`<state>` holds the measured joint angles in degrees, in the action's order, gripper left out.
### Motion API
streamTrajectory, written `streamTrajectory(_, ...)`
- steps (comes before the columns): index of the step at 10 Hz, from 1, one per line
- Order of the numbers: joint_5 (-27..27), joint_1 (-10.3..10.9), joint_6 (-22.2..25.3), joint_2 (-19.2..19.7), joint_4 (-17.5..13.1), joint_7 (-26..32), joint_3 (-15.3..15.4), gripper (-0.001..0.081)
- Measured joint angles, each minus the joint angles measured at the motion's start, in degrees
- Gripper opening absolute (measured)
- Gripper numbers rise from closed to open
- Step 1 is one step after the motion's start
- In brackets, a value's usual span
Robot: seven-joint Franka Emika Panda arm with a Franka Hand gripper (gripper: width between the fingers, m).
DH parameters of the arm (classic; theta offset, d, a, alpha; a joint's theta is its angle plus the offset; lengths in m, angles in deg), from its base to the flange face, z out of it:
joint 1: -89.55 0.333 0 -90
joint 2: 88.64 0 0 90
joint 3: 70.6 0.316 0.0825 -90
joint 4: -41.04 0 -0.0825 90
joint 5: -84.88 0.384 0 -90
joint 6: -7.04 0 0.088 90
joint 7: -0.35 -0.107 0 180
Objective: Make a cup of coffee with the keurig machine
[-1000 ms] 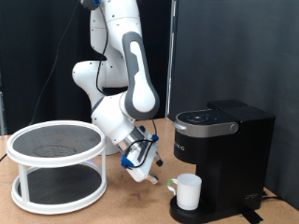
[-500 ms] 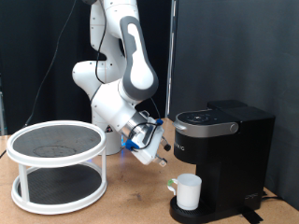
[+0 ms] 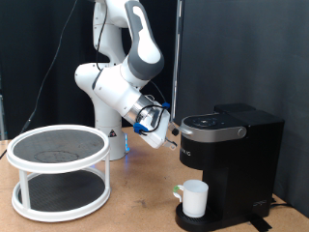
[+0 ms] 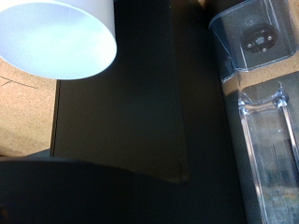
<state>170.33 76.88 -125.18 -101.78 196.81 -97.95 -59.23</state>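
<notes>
The keurig machine (image 3: 232,159) stands on the table at the exterior view's right, lid down. The cup (image 3: 195,198), a white mug, sits on its drip tray under the spout. My gripper (image 3: 171,137) hovers just left of the machine's top edge, level with the button panel (image 3: 212,124), tilted towards it. No view shows anything between its fingers. The wrist view looks down on the machine's black top (image 4: 140,103), the cup's rim (image 4: 56,37) and the clear water tank (image 4: 269,140). The fingers do not show there.
A white two-tier round rack (image 3: 58,169) stands on the wooden table (image 3: 135,208) at the exterior view's left. My arm's base (image 3: 111,135) is behind it, with a black pole (image 3: 179,58) and dark curtain at the back.
My gripper has risen from low beside the cup and moved right, up to the level of the machine's top. The cup and machine have not moved.
</notes>
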Motion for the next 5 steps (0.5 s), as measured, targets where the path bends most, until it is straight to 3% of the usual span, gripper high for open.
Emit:
streamTrajectory(2,0.4,0.0,0.49,-0.98,-0.04,-1.1,-0.01,0.0734)
streamTrajectory(5,-0.14,0.0,4.69,-7.06,0.32,-3.0,-0.78,0.0734)
